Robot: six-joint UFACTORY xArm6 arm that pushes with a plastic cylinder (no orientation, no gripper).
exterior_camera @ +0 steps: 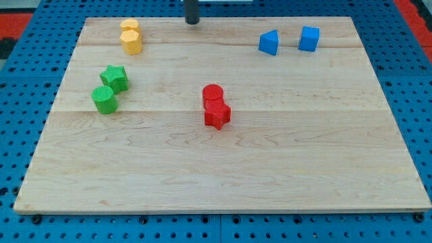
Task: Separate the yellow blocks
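Observation:
Two yellow blocks touch each other at the view's top left: one nearer the top edge, and a yellow hexagonal block just below it. My tip stands near the board's top edge, right of the yellow pair by about a block's width or two, touching nothing.
A green star block and a green cylinder sit at the left. A red cylinder and a red star block touch at the centre. Two blue blocks sit at the top right. The wooden board lies on a blue pegboard.

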